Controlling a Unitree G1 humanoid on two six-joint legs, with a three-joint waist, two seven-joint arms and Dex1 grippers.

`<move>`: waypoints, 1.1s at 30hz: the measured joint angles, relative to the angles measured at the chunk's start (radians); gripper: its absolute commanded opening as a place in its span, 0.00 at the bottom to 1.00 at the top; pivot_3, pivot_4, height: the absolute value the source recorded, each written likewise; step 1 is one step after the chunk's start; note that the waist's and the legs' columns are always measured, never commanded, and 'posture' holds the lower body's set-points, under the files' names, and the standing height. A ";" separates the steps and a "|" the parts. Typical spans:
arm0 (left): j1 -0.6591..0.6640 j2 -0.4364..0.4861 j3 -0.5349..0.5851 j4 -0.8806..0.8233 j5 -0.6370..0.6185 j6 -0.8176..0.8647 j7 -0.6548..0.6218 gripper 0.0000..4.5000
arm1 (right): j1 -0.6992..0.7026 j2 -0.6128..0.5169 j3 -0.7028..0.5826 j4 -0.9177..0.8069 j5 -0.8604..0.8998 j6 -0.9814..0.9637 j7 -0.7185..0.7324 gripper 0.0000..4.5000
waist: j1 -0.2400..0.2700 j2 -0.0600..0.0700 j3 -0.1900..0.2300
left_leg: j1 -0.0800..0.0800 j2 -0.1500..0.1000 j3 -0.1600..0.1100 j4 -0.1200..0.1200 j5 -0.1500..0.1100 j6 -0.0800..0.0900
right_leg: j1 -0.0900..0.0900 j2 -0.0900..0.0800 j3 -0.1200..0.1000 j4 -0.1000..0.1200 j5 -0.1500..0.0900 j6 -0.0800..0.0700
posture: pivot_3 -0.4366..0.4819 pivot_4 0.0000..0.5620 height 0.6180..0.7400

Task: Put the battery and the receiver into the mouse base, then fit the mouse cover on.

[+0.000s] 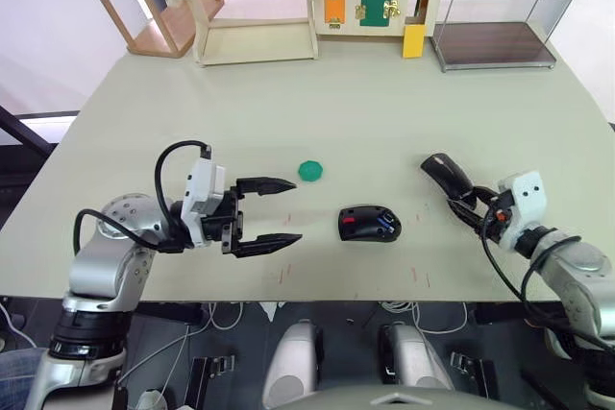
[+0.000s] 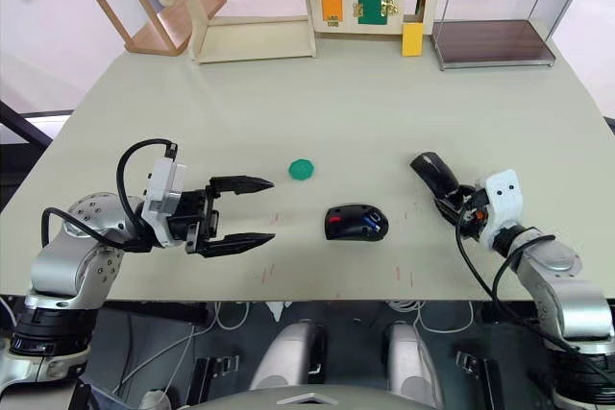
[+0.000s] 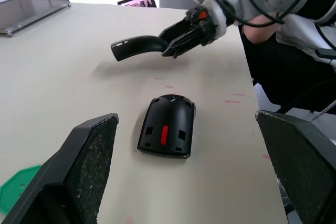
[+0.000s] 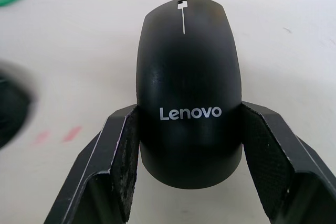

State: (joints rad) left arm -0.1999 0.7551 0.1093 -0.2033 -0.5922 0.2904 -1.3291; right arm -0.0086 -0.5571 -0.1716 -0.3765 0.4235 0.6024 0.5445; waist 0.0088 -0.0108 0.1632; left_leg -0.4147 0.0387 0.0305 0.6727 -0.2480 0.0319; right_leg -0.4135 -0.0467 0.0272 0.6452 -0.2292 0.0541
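The mouse base [image 1: 369,223], black with a red part on top, lies near the table's front edge at the centre. A blue battery [image 1: 387,229] shows in its hollow. The receiver is hidden. My right gripper [image 1: 461,201] is shut on the glossy black mouse cover [image 4: 188,72]. It grips the lettered end, and the cover [image 1: 444,174] hangs just above the table to the right of the base. My left gripper [image 1: 295,210] stands open and empty to the left of the base, its fingers [image 3: 86,171] pointing at it.
A green disc [image 1: 309,171] lies behind and left of the base. Along the far edge stand a wooden shelf [image 1: 252,7], a latch board [image 1: 370,2] and a wire rack [image 1: 500,16]. Red marks dot the table near the front edge.
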 measured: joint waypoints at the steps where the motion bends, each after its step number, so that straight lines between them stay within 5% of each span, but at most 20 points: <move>1: -0.001 0.001 0.000 0.001 0.000 0.000 -0.002 1.00 | 0.001 -0.026 0.003 -0.016 0.023 0.019 0.035 0.51 | 0.000 0.000 0.000 | 0.000 0.000 0.000 0.000 0.000 0.000 | 0.000 0.000 0.000 0.000 0.000 0.000 | 0.48 0.27 1.00; 9: -0.014 0.022 0.002 0.021 0.000 -0.001 -0.021 1.00 | -0.073 -0.189 0.081 -0.051 0.078 0.066 0.227 0.51 | -0.001 -0.001 0.000 | 0.000 0.000 0.000 0.000 0.000 0.000 | 0.000 0.000 0.000 -0.001 0.000 0.000 | 0.48 0.27 1.00; 18: -0.010 0.052 0.022 0.043 0.000 -0.035 -0.060 1.00 | -0.324 -0.281 0.285 -0.035 0.080 0.067 0.473 0.51 | -0.010 -0.002 0.002 | -0.001 0.000 0.000 -0.001 0.000 0.000 | 0.000 0.000 0.000 -0.002 0.000 0.000 | 0.48 0.27 1.00; 33: 0.007 0.101 0.043 0.071 0.000 -0.064 -0.136 1.00 | -0.619 -0.223 0.571 0.057 -0.071 0.152 0.542 0.51 | -0.021 -0.003 0.003 | -0.001 0.000 0.000 -0.002 0.000 0.000 | -0.002 -0.001 -0.001 -0.002 0.000 0.000 | 0.48 0.27 1.00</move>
State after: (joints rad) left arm -0.1926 0.8557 0.1522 -0.1324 -0.5919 0.2261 -1.4652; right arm -0.6277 -0.7801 0.3999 -0.3191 0.3521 0.7540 1.0865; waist -0.0118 -0.0138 0.1658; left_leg -0.4158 0.0389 0.0306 0.6707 -0.2480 0.0318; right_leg -0.4150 -0.0472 0.0263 0.6435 -0.2291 0.0537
